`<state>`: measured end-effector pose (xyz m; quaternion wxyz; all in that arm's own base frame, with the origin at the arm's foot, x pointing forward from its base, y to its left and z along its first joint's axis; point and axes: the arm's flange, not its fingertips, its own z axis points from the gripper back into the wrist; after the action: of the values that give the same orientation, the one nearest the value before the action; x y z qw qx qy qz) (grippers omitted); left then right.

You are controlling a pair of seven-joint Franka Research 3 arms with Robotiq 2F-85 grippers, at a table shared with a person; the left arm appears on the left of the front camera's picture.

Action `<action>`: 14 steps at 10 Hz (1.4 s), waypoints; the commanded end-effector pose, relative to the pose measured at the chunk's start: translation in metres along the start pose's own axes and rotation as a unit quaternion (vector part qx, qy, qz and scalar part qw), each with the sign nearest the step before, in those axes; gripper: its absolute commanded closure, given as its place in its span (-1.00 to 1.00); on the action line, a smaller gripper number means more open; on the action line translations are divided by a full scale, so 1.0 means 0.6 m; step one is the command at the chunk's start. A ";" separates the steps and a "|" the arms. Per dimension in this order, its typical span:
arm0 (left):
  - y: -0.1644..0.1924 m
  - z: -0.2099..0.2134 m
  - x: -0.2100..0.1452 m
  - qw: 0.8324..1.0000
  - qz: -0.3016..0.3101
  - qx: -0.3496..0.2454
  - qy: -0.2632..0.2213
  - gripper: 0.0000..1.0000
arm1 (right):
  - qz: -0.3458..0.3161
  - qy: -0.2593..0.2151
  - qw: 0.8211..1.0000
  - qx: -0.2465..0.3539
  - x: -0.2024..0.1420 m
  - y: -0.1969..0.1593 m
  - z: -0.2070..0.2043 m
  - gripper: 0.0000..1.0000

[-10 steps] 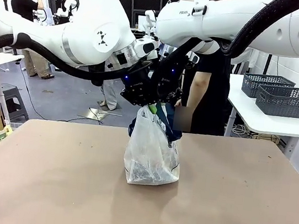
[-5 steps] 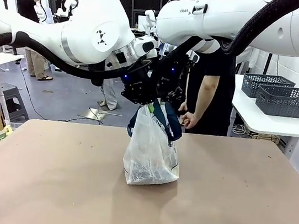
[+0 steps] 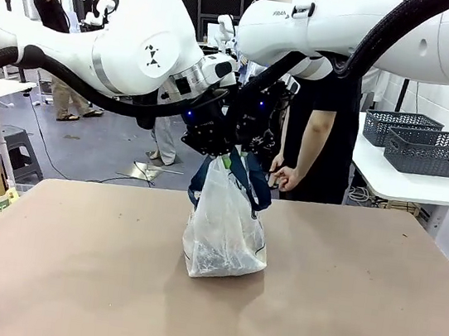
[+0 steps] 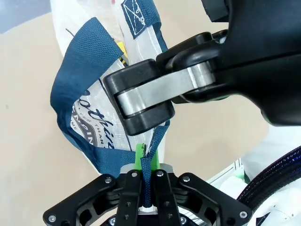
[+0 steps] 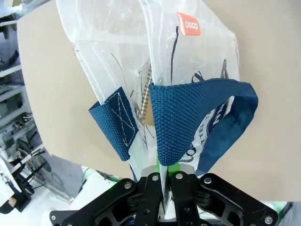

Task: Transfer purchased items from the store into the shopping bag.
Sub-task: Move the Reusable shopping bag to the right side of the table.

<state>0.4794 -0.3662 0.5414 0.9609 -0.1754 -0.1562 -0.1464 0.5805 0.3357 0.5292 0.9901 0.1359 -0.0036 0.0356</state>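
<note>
The shopping bag (image 3: 226, 235) is seen at the table's (image 3: 356, 303) centre, its base on the surface; at its twelve o'clock, one navy strap (image 4: 147, 181) is pinched by the left gripper (image 4: 148, 176); another strap (image 5: 181, 125) is clamped by the right gripper (image 5: 163, 178).

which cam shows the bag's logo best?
Left wrist view: the navy oval logo with white lettering faces the lens, partly folded. In the right wrist view it sits behind a strap; in the front view the bag is too small to show it.

light: bright, even, indoor | shadows: soft | focus: sharp | wrist views: wide-angle bending at edges
</note>
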 end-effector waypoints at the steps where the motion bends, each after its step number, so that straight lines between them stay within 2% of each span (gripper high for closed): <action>1: 0.003 0.000 -0.001 1.000 -0.005 -0.007 0.002 1.00 | 0.008 -0.009 1.000 0.022 -0.009 -0.011 0.014 1.00; 2: 0.003 0.000 -0.001 1.000 -0.005 -0.007 0.002 1.00 | 0.010 -0.009 1.000 0.025 -0.010 -0.012 0.016 1.00; 3: 0.003 0.000 -0.001 1.000 -0.005 -0.007 0.002 1.00 | 0.018 -0.007 0.999 0.038 -0.012 -0.013 0.019 0.67; 7: 0.003 0.000 -0.001 1.000 -0.005 -0.007 0.002 1.00 | 0.046 -0.017 0.996 0.070 -0.032 -0.050 0.047 -0.88; 8: 0.003 0.000 -0.001 1.000 -0.005 -0.007 0.002 1.00 | 0.052 -0.020 0.995 0.084 -0.033 -0.067 0.052 -1.00; 10: 0.003 0.000 -0.001 1.000 -0.005 -0.007 0.002 1.00 | 0.075 -0.024 0.989 0.125 -0.035 -0.124 0.056 -1.00; 13: 0.003 0.000 -0.001 1.000 -0.005 -0.007 0.002 1.00 | 0.208 -0.031 0.964 0.165 -0.066 -0.212 0.069 -1.00; 14: 0.003 0.000 -0.001 1.000 -0.005 -0.007 0.002 1.00 | 0.259 -0.039 0.952 0.156 -0.082 -0.239 0.080 -1.00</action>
<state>0.4803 -0.3665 0.5391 0.9613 -0.1751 -0.1542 -0.1465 0.5658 0.2015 0.5412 0.9308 0.2742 -0.0648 0.2328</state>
